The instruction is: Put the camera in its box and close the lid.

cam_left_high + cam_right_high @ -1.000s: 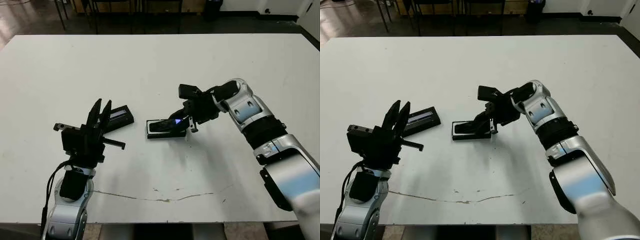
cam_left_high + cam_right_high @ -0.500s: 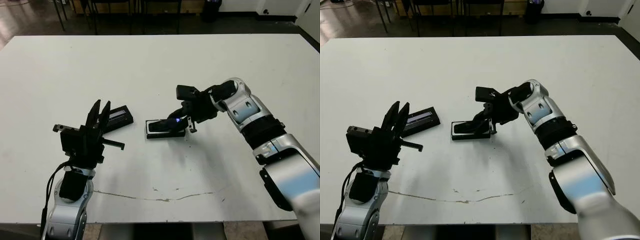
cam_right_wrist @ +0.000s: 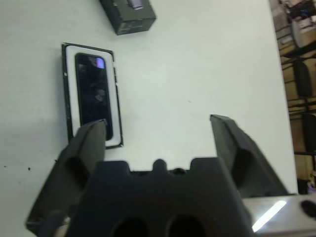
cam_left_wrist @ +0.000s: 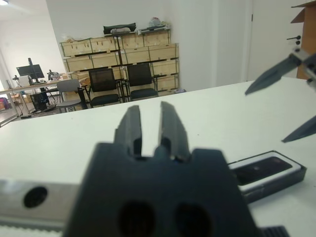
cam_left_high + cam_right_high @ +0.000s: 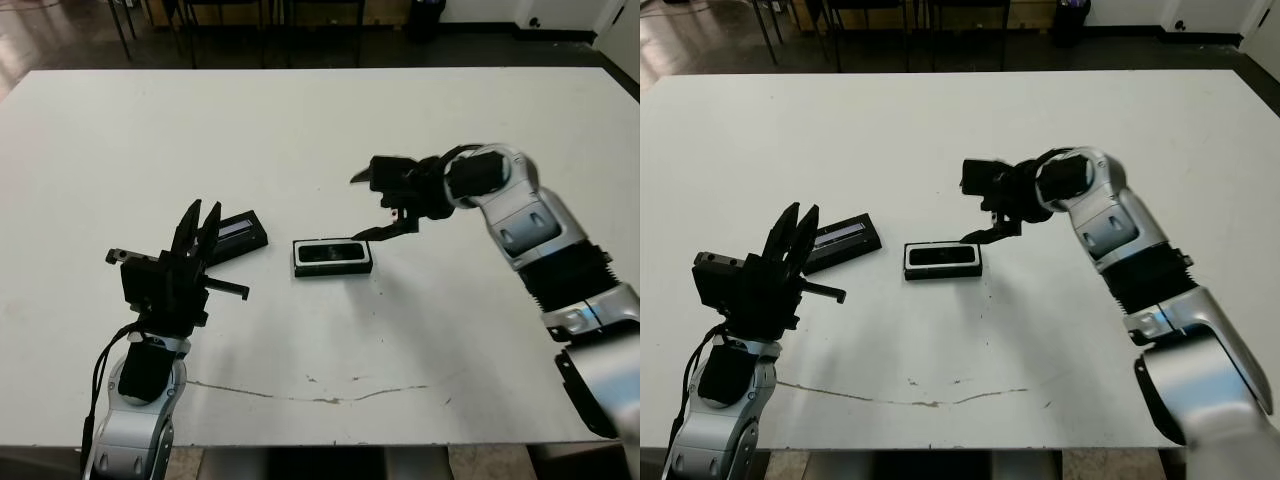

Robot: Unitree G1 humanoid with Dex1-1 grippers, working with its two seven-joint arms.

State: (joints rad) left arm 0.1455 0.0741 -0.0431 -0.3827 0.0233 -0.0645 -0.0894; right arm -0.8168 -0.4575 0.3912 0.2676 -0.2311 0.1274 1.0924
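Pulling back from the box, my right gripper (image 5: 378,205) now hangs above the table with its two fingers spread wide and nothing between them; half a second ago those fingers were down at the box's right end with the camera still under them. I can see the camera (image 3: 93,93) lying flat inside the box (image 5: 333,257), framed all round by the white lining. The lower finger tip sits just beside the box's right end, apart from it. My left gripper (image 5: 199,230) is where it was, raised near the table's left side, fingers only narrowly parted and holding nothing. The lid (image 5: 236,235) rests on the table (image 5: 300,130) just behind that gripper, pale strip up, left of the box and not on it.
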